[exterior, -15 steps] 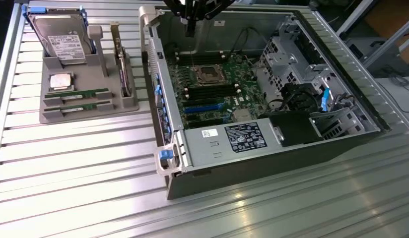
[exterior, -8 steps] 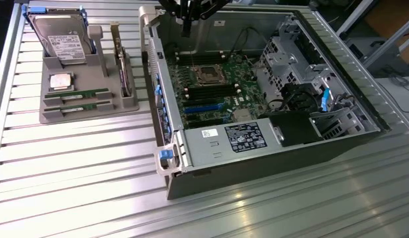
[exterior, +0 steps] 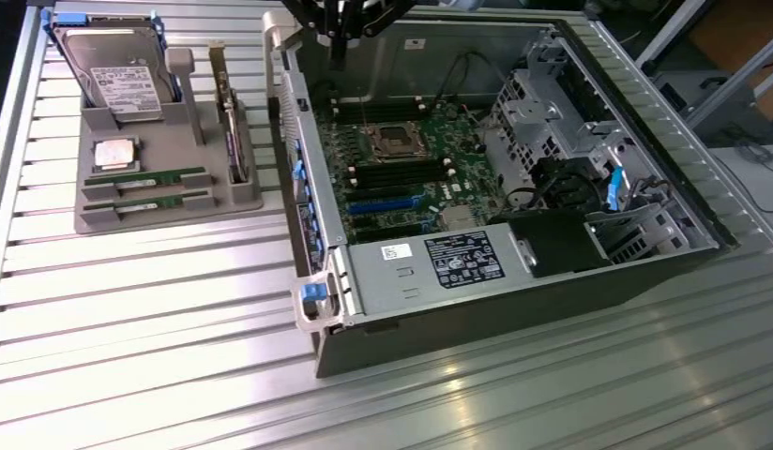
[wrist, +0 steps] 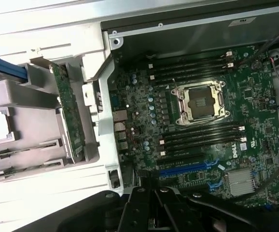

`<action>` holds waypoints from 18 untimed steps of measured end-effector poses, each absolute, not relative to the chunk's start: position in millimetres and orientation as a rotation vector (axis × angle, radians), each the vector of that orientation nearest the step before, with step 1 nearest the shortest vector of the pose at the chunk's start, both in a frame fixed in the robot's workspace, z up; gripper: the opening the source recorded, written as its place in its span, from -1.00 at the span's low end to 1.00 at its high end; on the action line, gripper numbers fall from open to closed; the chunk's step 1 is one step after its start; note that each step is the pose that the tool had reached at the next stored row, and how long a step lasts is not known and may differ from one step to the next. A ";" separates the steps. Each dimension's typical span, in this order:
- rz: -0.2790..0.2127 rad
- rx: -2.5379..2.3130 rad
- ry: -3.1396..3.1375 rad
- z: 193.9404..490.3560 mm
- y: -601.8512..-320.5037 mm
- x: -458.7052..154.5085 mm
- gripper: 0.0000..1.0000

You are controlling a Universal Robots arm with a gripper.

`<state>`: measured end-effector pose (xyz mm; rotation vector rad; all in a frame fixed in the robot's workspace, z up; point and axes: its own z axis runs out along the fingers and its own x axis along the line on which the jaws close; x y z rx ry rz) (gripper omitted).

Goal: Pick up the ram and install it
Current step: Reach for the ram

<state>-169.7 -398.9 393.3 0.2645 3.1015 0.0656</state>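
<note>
Two ram sticks (exterior: 146, 178) (exterior: 146, 200) lie in slots at the front of the grey parts tray (exterior: 98, 220), on the exterior view's left. In the wrist view the ram sticks (wrist: 26, 146) lie side by side in the same tray. My gripper (exterior: 341, 56) hangs above the far edge of the open computer case (exterior: 512, 309), well away from the tray. Its black fingers (wrist: 144, 212) are shut together with nothing between them. Below them lies the motherboard (wrist: 144, 96) with its empty black memory slots (wrist: 200, 135) beside the processor socket (wrist: 201, 100).
The tray also holds a hard drive (exterior: 117, 70), a square silver processor (exterior: 115, 153) and a tall green card (exterior: 233, 122) standing on edge. The case's raised side wall (exterior: 286, 159) stands between tray and motherboard. Drive cages and cables (exterior: 574, 178) fill the case's right.
</note>
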 end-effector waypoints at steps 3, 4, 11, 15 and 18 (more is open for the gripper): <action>0.066 0.264 3.101 393.3 -398.9 -177.9 -0.79; 0.066 0.264 3.101 393.3 -398.9 -180.9 -0.79; 0.066 0.264 3.101 393.3 -399.0 -198.8 -0.79; 0.066 0.265 3.101 393.3 -398.9 -211.8 -0.79; 0.066 0.265 3.101 393.3 -398.9 -226.8 -0.79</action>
